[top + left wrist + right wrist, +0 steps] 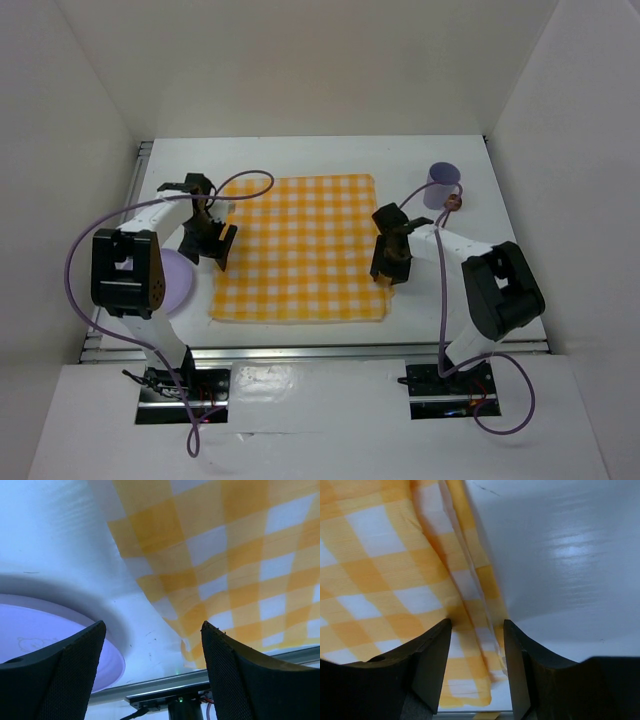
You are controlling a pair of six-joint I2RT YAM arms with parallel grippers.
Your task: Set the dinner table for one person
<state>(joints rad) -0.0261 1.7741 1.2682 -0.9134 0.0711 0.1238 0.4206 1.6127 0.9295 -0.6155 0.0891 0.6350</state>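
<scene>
left gripper (152, 630) and right gripper (477, 625) are apart, holding nothing. the cloth (300, 250) lies flat between them. next, i think: grip the cloth by its edges.

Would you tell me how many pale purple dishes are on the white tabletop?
2: a round pale purple plate left of the yellow-and-white checked cloth, partly under the left arm, and a pale purple cup off its far right corner. Others may be hidden.
</scene>
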